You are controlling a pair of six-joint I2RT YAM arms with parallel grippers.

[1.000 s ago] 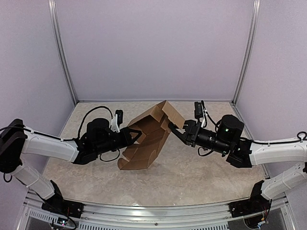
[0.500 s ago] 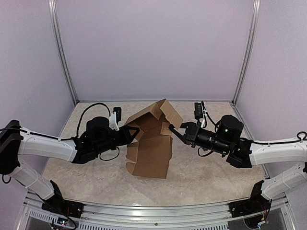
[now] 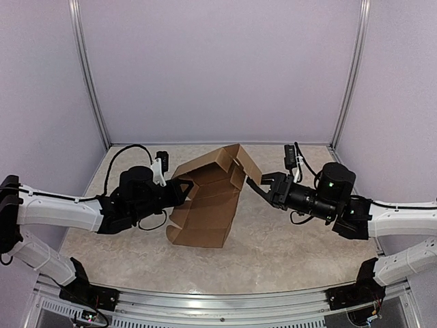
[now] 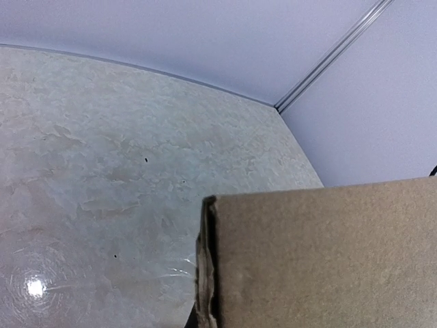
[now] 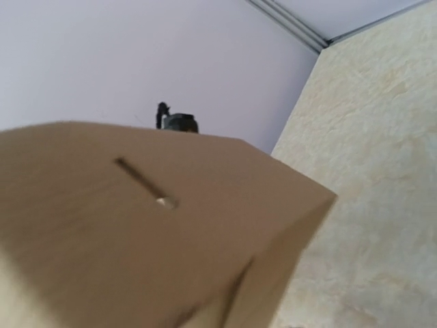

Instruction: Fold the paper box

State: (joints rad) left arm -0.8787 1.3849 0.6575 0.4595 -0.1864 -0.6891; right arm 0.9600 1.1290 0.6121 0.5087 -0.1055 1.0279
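The paper box [image 3: 208, 198] is a brown cardboard piece, partly folded, held tilted above mid-table with its lower panel hanging free. My left gripper [image 3: 181, 188] is shut on its left edge. My right gripper [image 3: 251, 183] is partly open at the upper right flap. In the left wrist view the cardboard [image 4: 328, 260] fills the lower right and hides the fingers. In the right wrist view a panel with a slot [image 5: 136, 239] fills the lower left and hides the fingers.
The beige marbled tabletop [image 3: 287, 246] is enclosed by lilac walls with metal corner posts [image 3: 89, 82]. A metal rail [image 3: 218, 301] runs along the near edge by the arm bases.
The box's lower panel swung out to the right, then back left and narrower. My right arm drew back slightly to the right; my left gripper shifted slightly left.
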